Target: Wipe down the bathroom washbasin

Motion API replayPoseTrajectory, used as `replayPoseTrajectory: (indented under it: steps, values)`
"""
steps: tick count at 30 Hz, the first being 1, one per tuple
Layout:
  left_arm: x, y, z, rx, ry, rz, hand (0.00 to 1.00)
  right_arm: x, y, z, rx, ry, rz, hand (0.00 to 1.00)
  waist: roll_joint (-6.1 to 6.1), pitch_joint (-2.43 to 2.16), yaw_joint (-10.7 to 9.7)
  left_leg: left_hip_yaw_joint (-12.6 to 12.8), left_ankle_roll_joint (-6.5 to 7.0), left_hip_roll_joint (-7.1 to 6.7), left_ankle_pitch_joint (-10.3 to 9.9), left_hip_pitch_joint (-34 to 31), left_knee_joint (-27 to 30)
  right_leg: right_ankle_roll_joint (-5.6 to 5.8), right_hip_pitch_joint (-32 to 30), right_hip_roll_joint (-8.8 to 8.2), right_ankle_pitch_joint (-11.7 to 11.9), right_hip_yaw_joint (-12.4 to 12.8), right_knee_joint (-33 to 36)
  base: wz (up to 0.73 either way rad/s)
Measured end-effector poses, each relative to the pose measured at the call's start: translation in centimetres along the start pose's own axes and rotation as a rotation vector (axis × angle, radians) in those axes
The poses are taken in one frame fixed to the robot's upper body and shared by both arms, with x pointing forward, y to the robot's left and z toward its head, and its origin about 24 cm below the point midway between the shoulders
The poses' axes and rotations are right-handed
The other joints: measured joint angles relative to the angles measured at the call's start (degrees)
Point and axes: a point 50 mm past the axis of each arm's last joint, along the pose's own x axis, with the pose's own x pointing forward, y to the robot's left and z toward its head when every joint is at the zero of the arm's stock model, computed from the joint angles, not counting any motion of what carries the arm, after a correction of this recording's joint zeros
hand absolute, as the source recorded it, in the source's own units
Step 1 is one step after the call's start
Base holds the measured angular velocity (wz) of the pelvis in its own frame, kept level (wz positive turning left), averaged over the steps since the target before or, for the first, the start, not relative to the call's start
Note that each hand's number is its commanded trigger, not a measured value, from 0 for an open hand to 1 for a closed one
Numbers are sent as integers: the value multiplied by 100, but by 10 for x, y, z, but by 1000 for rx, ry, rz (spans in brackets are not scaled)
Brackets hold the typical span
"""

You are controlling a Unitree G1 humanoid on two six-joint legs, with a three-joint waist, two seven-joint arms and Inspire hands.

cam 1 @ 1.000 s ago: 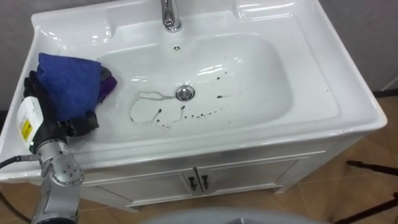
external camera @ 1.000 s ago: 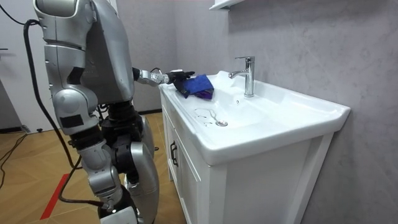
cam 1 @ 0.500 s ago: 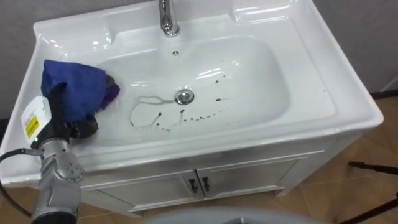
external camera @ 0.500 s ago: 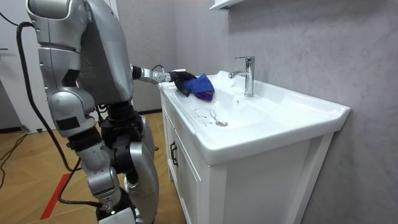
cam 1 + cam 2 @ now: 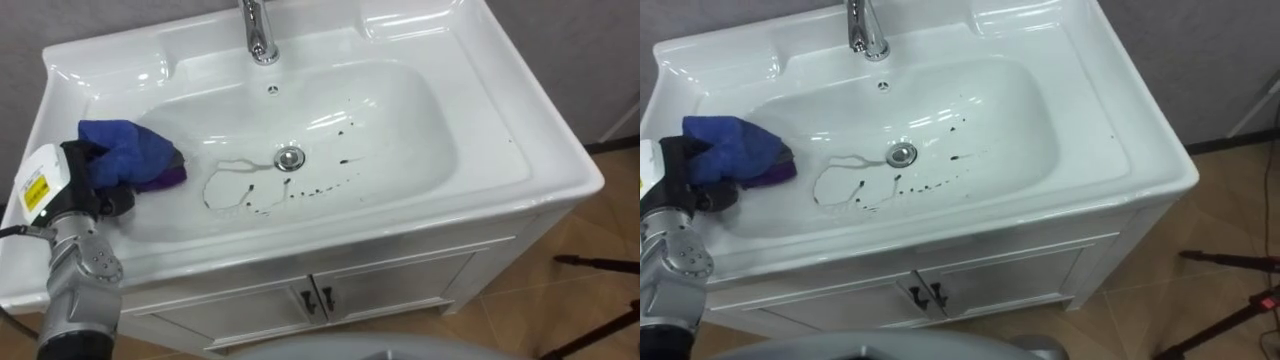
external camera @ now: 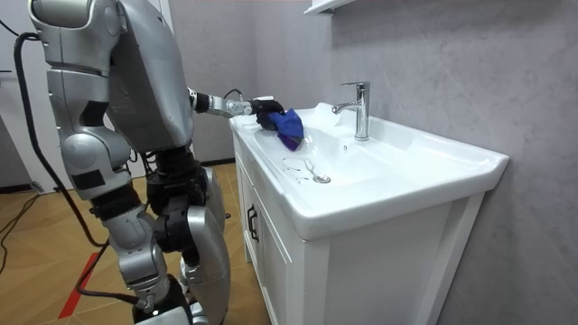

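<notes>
1. The left hand (image 5: 88, 190) grips a blue cloth (image 5: 130, 160); its dark fingers (image 5: 112, 202) curl into the folds, which hide most of them
2. The cloth bunches over the fingers, above the left inner slope of the basin (image 5: 560, 175); contact is unclear
3. Beyond the fingertips, dark specks (image 5: 300, 190) lie by the drain (image 5: 289, 157)
4. The tap (image 5: 262, 40) is cut off at the top

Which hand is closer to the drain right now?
Left. The left hand, holding the blue cloth, sits on the basin's left slope, left of the drain; the right arm hangs beside the body.
</notes>
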Motion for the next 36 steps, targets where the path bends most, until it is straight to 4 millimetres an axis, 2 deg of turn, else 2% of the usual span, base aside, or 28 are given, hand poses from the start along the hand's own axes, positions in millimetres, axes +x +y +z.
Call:
replayPoseTrajectory:
  steps: [10, 16, 21, 23, 25, 28, 29, 30, 36]
  values:
    - [1, 2, 3, -4, -7, 8, 100, -1, -3, 3, 19, -9, -17, 0, -61, -23, 91, 18, 0, 1, 0, 9, -1, -1, -48, 8, 0, 35, 33, -2]
    - [1, 1, 4, 11, -11, 12, 100, -1, -4, 5, 19, -19, -21, 0, -58, -27, 78, 11, 0, 1, 0, 14, 0, -4, -34, 8, 2, 41, 24, 0]
    - [1, 1, 7, 12, -3, 12, 100, -1, -4, 7, 16, -27, -17, 0, -31, -21, -13, -1, 0, 1, 0, -20, 14, -3, -37, 2, 2, 5, 20, 4]
    - [0, 2, 12, 15, -14, 8, 100, -1, -4, 10, 19, -35, -17, 0, -29, -11, -52, -15, 0, 2, 0, -63, 25, -2, -49, -5, 3, -37, 11, 11]
    - [0, 2, 19, 15, -44, -10, 100, -1, -4, 14, 12, -55, -19, 0, -23, 26, -53, -26, 1, 4, -1, -85, 23, -2, -61, -4, 3, -53, 7, 6]
    - [-2, -1, 32, 33, -105, -50, 100, -2, -4, 19, -3, -85, -21, 0, -8, 45, -69, -55, 14, 10, -9, -175, 22, -6, -127, -5, 25, -103, -17, 6]
    - [-3, -3, 38, 42, -133, -69, 100, -1, -4, 19, -4, -88, -20, 0, -10, 71, -76, -55, 14, 14, -9, -202, 39, -9, -139, -5, 40, -115, -30, 4]
    - [-4, -5, 41, 55, -148, -77, 100, -1, -3, 19, -5, -88, -19, 0, -14, 79, -81, -55, 14, 15, -9, -210, 42, -10, -137, -5, 41, -118, -35, 0]
    - [-12, -20, 56, 163, -237, -173, 100, -1, -1, 20, -40, -105, -13, 0, -5, 78, -210, 16, 14, 28, -8, -270, 91, -15, -137, 1, 44, -122, -122, -1]
